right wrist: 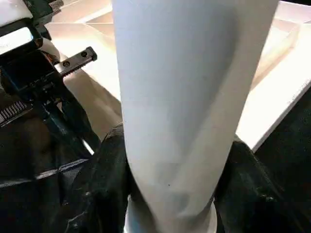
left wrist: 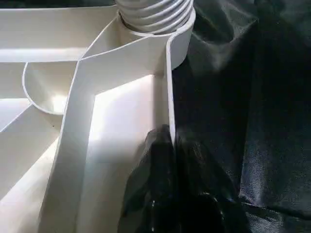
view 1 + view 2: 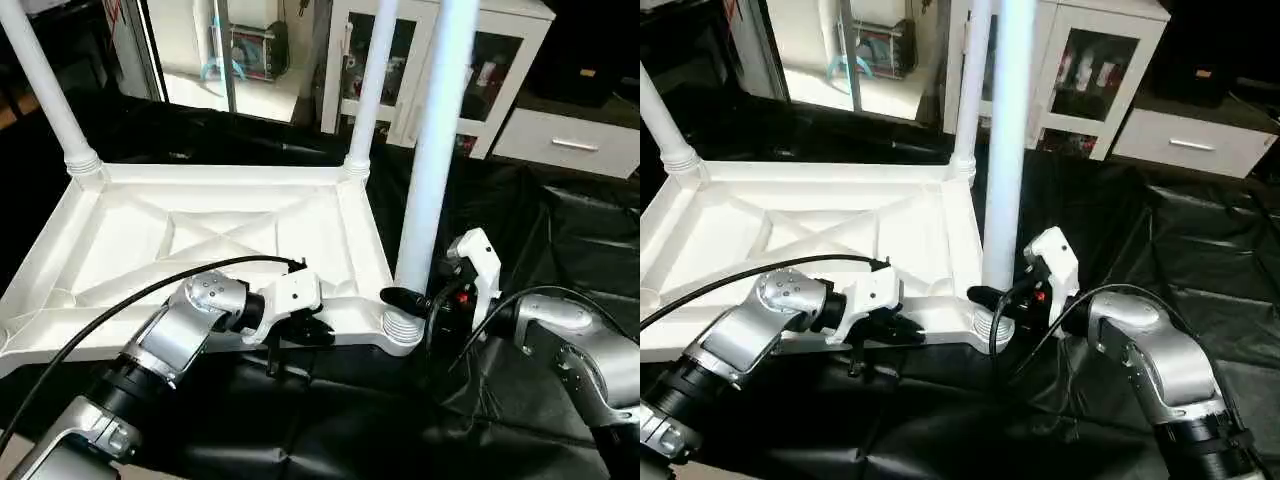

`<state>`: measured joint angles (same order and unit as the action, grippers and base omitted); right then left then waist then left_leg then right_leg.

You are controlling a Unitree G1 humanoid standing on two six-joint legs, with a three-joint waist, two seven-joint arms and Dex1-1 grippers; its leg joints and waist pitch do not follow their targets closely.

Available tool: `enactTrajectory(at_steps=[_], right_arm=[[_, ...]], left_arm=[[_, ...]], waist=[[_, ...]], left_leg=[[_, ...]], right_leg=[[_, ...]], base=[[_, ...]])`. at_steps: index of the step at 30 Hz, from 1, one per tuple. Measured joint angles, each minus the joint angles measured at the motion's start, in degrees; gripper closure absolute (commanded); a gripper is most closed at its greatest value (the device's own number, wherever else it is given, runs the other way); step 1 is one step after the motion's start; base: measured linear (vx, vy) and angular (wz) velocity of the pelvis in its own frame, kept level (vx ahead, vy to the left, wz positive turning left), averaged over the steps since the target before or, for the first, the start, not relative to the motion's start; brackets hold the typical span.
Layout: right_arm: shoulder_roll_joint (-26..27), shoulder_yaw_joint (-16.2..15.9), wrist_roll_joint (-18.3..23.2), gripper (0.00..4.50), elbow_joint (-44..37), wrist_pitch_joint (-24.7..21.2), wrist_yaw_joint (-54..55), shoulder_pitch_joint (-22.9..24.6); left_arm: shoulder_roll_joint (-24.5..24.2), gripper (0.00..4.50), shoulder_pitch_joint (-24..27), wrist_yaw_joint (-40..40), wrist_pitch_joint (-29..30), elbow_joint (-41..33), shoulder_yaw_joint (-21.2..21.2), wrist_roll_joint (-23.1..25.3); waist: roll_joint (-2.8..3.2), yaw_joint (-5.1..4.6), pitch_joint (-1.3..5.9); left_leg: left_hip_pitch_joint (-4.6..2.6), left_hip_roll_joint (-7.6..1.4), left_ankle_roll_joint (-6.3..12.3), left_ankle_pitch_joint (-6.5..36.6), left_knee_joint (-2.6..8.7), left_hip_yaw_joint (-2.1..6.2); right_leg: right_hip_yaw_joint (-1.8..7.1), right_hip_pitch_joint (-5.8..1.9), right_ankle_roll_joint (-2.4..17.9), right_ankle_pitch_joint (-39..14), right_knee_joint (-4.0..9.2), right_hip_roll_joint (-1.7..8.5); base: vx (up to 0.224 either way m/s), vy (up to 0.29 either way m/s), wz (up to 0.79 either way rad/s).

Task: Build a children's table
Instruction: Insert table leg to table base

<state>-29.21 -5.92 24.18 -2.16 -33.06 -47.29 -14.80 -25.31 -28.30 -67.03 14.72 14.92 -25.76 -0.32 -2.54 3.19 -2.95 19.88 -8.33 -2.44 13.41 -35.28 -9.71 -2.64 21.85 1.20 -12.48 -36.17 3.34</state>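
Note:
The children's table lies upside down on black cloth, the white ribbed underside of its top (image 3: 200,240) facing up. Two white legs stand in the far corner sockets, one at the left (image 3: 45,80) and one at the right (image 3: 372,80). A third leg (image 3: 435,150) stands upright in the near right socket (image 3: 403,330). My right gripper (image 3: 410,300) is shut around this leg (image 1: 184,97) just above the socket, a black finger (image 1: 104,184) on each side. My left gripper (image 3: 305,330) is shut on the top's near rim (image 2: 167,111), left of that socket.
A white glass-door cabinet (image 3: 500,60) and a white drawer unit (image 3: 570,140) stand behind the table. Black cloth (image 3: 560,230) covers the floor around it. A black cable (image 3: 120,300) arcs over my left forearm.

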Motion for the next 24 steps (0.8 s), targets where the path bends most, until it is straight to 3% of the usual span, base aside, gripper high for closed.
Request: enactTrajectory(at_steps=[9,16,24], right_arm=[[1.31,0.54,-0.03,2.59,1.43,0.75,-0.03,-0.29],[3.75,4.76,3.09,2.59,1.54,1.27,1.45,3.22],[5.56,7.23,4.59,2.59,1.31,3.90,2.06,6.38]], left_arm=[[-0.02,4.40,0.00,0.00,-0.22,0.01,-0.01,0.01],[0.08,4.40,-0.01,0.06,-0.82,0.19,-0.08,0.01],[0.58,4.40,-0.40,-0.07,-1.24,0.96,-0.22,-0.01]], waist=[[-0.01,0.01,0.00],[0.05,0.17,-0.03],[0.11,0.32,-0.03]], left_leg=[[0.01,0.00,0.00,0.00,0.00,0.00],[0.04,-0.01,0.00,0.00,0.00,0.00],[0.04,-0.02,0.00,0.01,0.05,-0.01]], right_leg=[[0.00,0.01,0.00,0.00,0.00,0.00],[-0.01,0.02,0.00,0.00,0.01,0.00],[-0.03,0.02,-0.01,-0.01,0.04,0.00]], base=[[0.000,0.000,0.00],[0.000,0.000,0.00],[0.000,0.000,0.00]])
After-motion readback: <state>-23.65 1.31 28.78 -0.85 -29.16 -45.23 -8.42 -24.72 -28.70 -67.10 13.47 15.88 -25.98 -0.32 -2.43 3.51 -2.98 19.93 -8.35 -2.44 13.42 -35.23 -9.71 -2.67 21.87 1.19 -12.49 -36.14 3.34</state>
